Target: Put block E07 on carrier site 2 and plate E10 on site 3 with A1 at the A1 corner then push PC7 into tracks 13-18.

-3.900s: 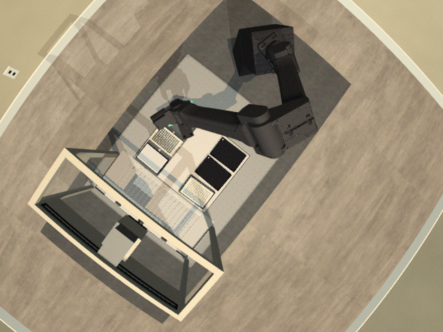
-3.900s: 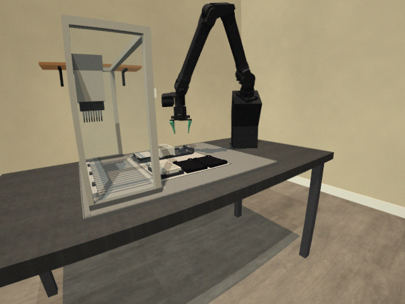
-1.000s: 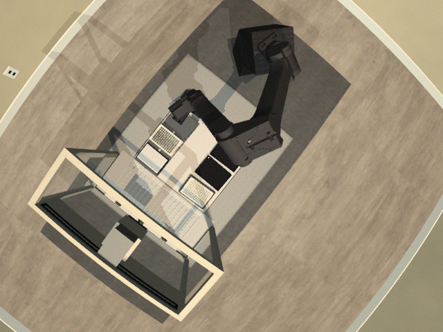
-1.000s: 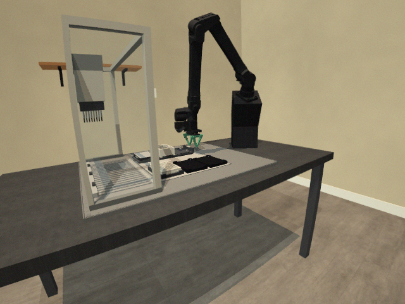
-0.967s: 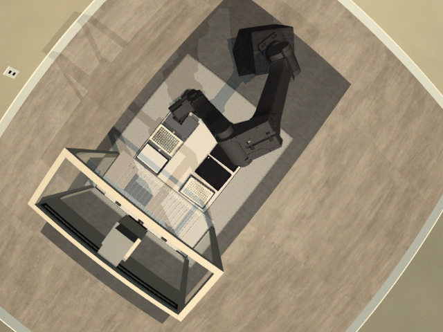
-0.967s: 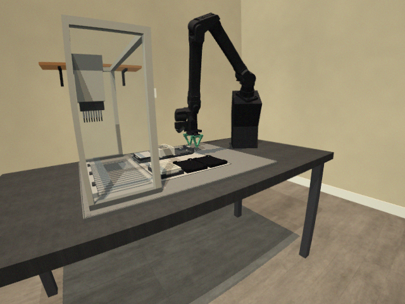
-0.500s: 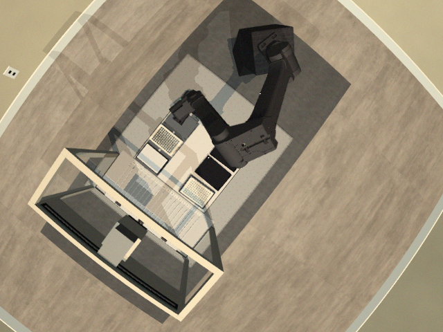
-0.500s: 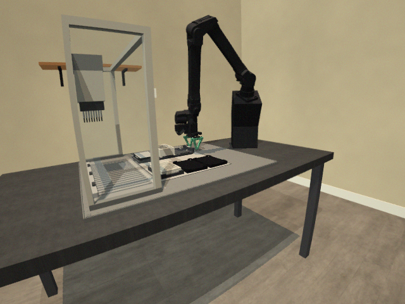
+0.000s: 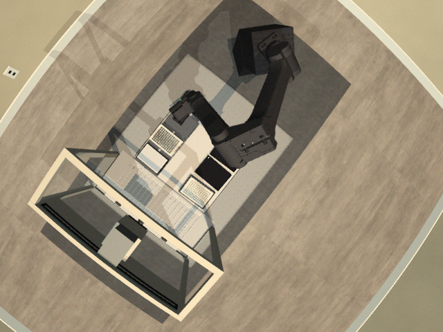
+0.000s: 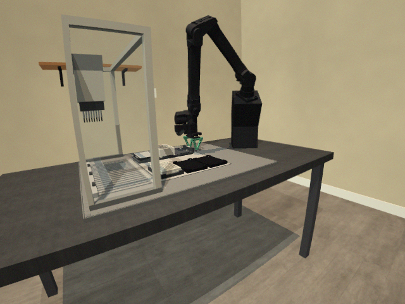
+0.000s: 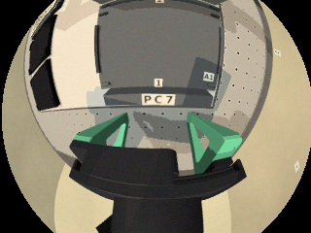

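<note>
The carrier PC7 [image 9: 166,139] lies on the apron in front of the rails. Its handle end with the PC7 label [image 11: 157,99] is just ahead of my fingers in the wrist view. Site 1 [image 11: 158,46] next to the handle is bare grey. The 384-well plate E10 [image 9: 151,158] sits on site 3. My gripper [image 11: 157,116] [image 10: 193,142] is open and empty, low behind the handle.
The 96-well plate E01 [image 9: 196,191] sits on nest S3. Nest S2 [image 9: 213,172] is bare and black; my arm hides most of S1. The ribbed rails [image 9: 157,200] lie inside the instrument frame [image 10: 111,111], with the pipetting head [image 10: 88,85] above.
</note>
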Controlling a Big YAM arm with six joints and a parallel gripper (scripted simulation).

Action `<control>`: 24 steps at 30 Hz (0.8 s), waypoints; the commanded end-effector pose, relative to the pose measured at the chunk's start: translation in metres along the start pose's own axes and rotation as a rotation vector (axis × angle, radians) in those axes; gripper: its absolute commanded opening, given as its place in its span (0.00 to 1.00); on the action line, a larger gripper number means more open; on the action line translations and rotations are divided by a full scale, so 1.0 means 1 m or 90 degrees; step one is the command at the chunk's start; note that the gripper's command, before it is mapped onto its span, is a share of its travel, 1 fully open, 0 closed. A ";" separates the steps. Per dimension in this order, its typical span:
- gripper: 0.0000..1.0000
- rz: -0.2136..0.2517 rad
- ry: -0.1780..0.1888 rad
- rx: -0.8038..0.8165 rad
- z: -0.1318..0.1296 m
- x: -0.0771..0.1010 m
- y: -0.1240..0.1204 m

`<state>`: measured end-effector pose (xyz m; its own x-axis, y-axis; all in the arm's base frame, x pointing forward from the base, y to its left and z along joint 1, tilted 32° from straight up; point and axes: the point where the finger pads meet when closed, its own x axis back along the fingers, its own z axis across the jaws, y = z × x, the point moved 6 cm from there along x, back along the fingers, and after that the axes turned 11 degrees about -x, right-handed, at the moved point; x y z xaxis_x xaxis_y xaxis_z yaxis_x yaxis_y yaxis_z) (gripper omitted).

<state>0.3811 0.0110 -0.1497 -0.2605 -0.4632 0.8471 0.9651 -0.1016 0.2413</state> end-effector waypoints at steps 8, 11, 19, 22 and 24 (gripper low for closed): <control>0.80 -0.006 -0.002 -0.005 0.003 0.002 0.011; 0.80 -0.010 -0.002 -0.004 0.003 0.003 0.014; 0.80 -0.015 -0.002 -0.001 0.005 0.006 0.020; 0.80 -0.015 -0.002 0.000 0.006 0.006 0.021; 0.80 -0.013 -0.002 0.000 0.006 0.006 0.021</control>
<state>0.3870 0.0114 -0.1493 -0.2552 -0.4638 0.8484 0.9666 -0.1029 0.2345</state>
